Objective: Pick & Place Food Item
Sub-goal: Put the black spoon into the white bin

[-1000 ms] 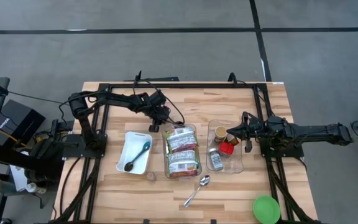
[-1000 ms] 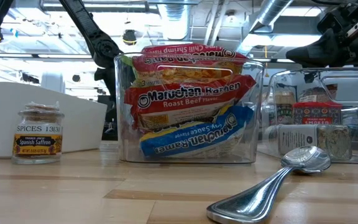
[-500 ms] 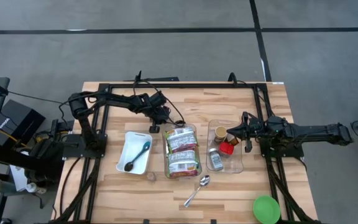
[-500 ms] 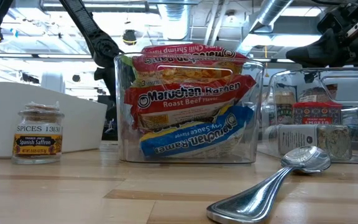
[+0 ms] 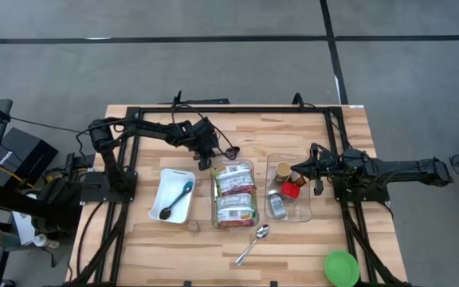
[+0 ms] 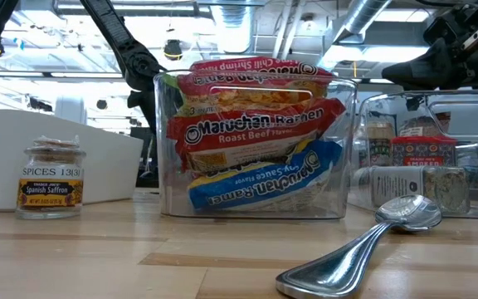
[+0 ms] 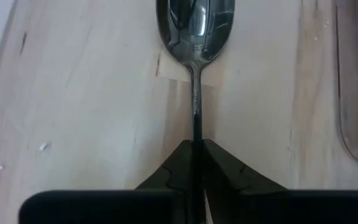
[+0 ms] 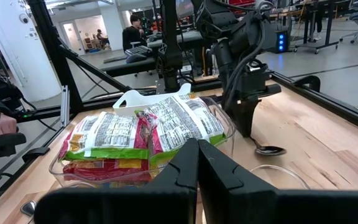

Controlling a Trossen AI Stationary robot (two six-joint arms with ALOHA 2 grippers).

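On the table — 3 spoons, left gripper (image 7: 194, 163) clenched on 1 spoon (image 7: 195, 37); right gripper (image 8: 197, 163) closed, empty.

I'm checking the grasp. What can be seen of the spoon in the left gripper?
The spoon is shiny metal with a thin straight handle. The left gripper is shut on the handle. Its bowl faces up, on or just above the wooden table, behind the clear bin of noodle packets.

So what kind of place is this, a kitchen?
More likely a robotics lab or workshop: two arms bolted to a wooden table, bare pipes overhead, and desks with a person seated behind.
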